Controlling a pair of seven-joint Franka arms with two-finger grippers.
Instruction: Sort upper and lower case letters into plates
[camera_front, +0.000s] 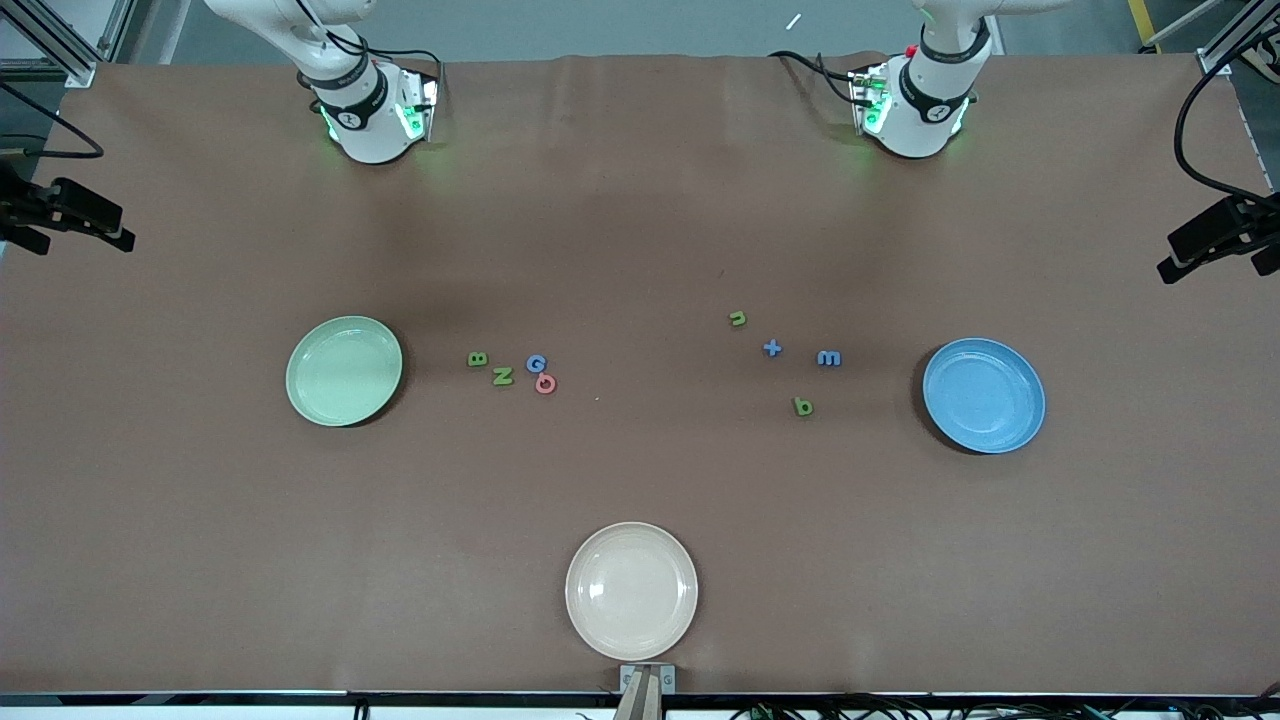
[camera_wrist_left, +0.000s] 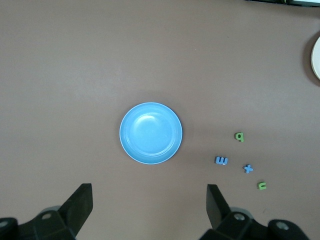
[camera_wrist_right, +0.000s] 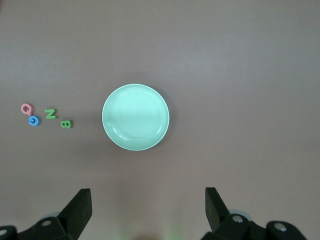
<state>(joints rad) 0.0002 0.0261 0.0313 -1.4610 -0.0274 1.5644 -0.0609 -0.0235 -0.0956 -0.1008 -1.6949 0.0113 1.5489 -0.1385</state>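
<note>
- Two plates are waiting for letters: the mint green plate (camera_front: 344, 371) is sitting toward the right arm's end of the table, the blue plate (camera_front: 984, 395) toward the left arm's end, both empty and well apart.
- Both arms are hanging high out over the table. The left gripper (camera_wrist_left: 149, 210) is hovering over the blue plate with its fingers spread wide, holding nothing; the right gripper (camera_wrist_right: 148, 211) is hovering likewise over the green plate, spread and empty.
- Four capitals are clustering beside the green plate: green B (camera_front: 478, 359), green N (camera_front: 502, 376), blue G (camera_front: 536, 363) and pink Q (camera_front: 545, 383). G and Q are touching, so a pinch on one is likely to be dragging or flicking the other.
- Four small pieces are lying near the blue plate: green u (camera_front: 738, 319), blue plus-shaped piece (camera_front: 772, 348), blue m (camera_front: 829, 358) and green b (camera_front: 803, 406). These are lying apart, which is easing the picking.
- Small, flat pieces are risking slipping from the fingertips, or being pushed along the brown table cover (camera_front: 640, 220) if the descent is landing off-centre.
- Misreading is looming too: the plus-shaped piece may be a t, and the letters are lying turned, so case could be judged wrongly.
- One cream plate (camera_front: 631, 590) is sitting by the table edge nearest the front camera; dropping a letter there would be a mistake.
</note>
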